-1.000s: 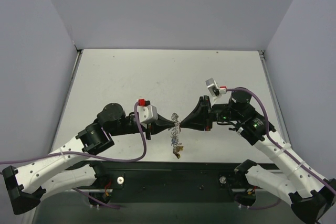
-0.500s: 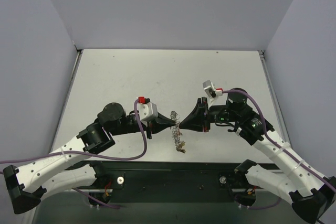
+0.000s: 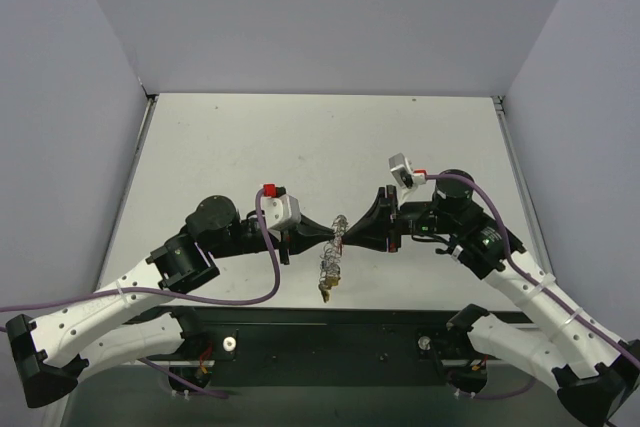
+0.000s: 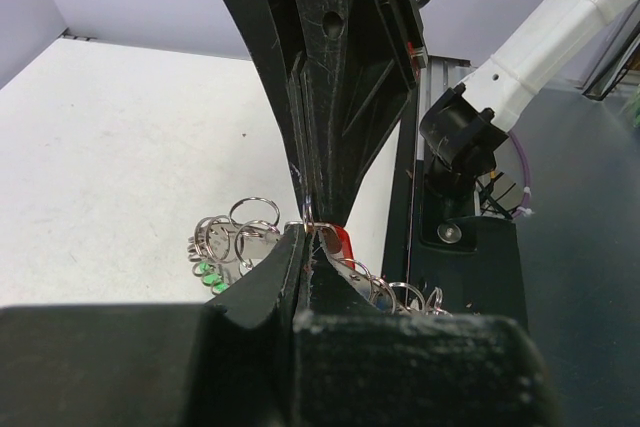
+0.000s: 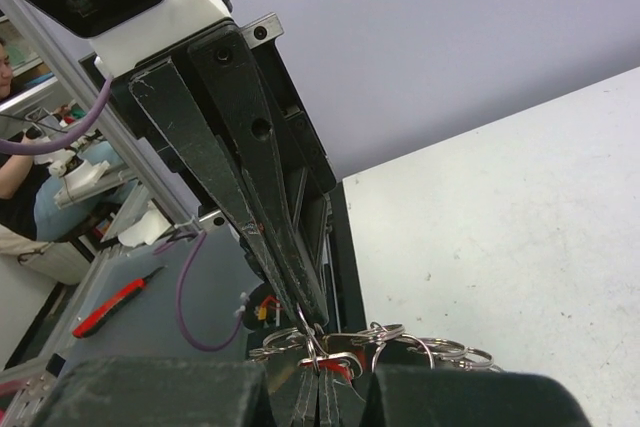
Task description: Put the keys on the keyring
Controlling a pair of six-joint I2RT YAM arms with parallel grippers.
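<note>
White table (image 3: 250, 147) being hovered over; keyring (image 3: 339, 224) being pinched by clenched left gripper (image 3: 328, 235) and clenched right gripper (image 3: 350, 234), tips meeting; keys (image 3: 327, 285) being dangled just below.

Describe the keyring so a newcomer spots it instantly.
Over the near half of the white table, the left gripper and right gripper meet tip to tip. The keyring hangs from that meeting point, pinched by both. It is the only shiny thing there: a dangling cluster of silvery wire loops with a gold tag at its bottom end.
</note>
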